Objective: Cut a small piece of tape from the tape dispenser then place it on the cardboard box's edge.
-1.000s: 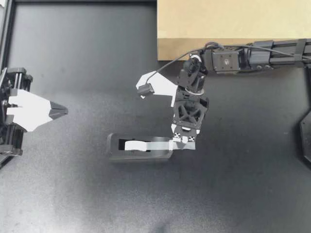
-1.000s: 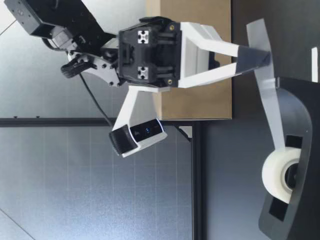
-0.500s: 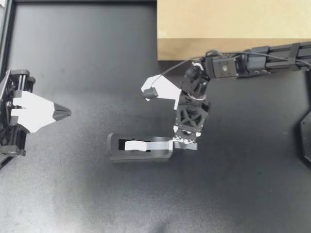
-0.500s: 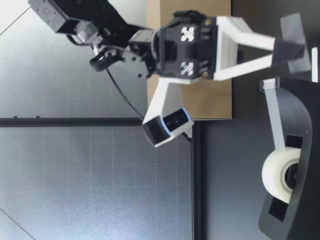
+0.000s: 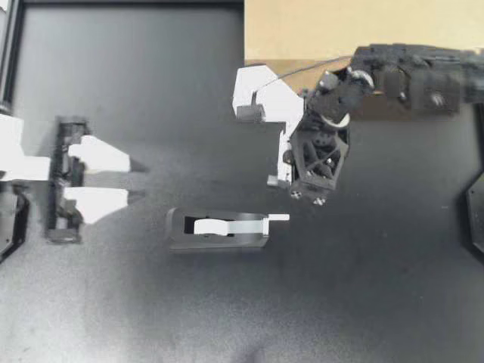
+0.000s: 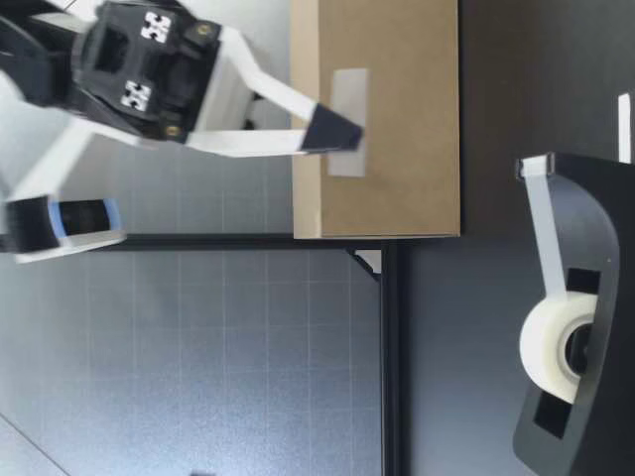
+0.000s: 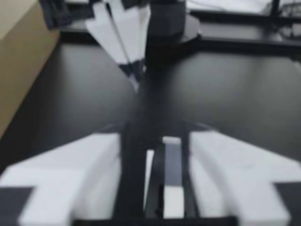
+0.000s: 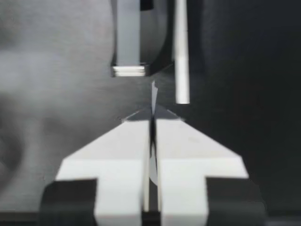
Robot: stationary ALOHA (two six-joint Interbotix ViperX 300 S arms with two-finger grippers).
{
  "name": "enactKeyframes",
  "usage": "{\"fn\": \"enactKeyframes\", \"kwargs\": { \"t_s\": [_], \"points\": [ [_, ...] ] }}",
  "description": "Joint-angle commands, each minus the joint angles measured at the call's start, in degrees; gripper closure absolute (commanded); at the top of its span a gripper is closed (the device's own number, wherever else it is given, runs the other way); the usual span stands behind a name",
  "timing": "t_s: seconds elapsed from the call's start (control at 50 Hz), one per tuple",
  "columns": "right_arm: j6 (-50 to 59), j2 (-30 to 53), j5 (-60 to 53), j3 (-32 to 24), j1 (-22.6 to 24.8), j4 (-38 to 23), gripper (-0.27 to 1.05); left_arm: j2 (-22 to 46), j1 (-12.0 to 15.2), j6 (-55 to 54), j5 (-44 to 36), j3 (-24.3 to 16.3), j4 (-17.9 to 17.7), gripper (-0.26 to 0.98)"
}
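Observation:
The black tape dispenser (image 5: pixel 219 229) lies mid-table, its white roll (image 6: pixel 556 347) feeding a strip up to the cutter. My right gripper (image 5: pixel 310 198) hangs raised between dispenser and cardboard box (image 5: pixel 340 30). It is shut on a small grey piece of tape (image 6: pixel 347 121), which shows against the box's side (image 6: pixel 397 188). In the right wrist view the tape piece (image 8: pixel 153 94) pokes edge-on past the shut fingertips, the dispenser (image 8: pixel 129 37) ahead. My left gripper (image 5: pixel 134 180) stands open, to the left of the dispenser and apart from it. In the left wrist view the dispenser (image 7: pixel 164 183) lies ahead between the open fingers.
The box fills the table's far right corner. A dark frame rail (image 5: pixel 15 45) runs along the left edge. A black object (image 5: pixel 476 212) sits at the right edge. Bare dark table surface (image 5: pixel 227 318) lies in front of the dispenser.
My right gripper has torn the tape piece free and lifted it up toward the box. My left gripper has opened and moved right, toward the dispenser.

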Motion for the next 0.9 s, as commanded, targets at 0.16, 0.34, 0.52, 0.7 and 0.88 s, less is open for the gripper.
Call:
{"fn": "enactKeyframes", "kwargs": {
  "t_s": [0.16,0.34,0.52,0.7,0.88],
  "points": [
    [8.7,-2.3,-0.4,-6.2,6.2,-13.6,0.87,10.4,-0.2,0.1,-6.9,-6.1,-0.1,0.24],
    [12.0,-1.8,0.1,-9.6,8.0,-15.3,0.87,16.9,-0.2,1.3,-12.2,-8.6,-0.1,0.24],
    [12.7,-0.9,1.1,-12.7,9.4,-15.4,0.87,20.2,-0.2,2.3,-12.7,-11.3,-0.4,0.24],
    [12.7,0.5,1.8,-14.6,9.8,-15.4,0.87,21.6,-0.2,2.5,-13.4,-12.7,-0.4,0.24],
    [12.4,1.8,1.8,-16.1,9.8,-15.6,0.87,22.4,-0.2,2.4,-13.9,-13.4,-0.3,0.25]
  ]
}}
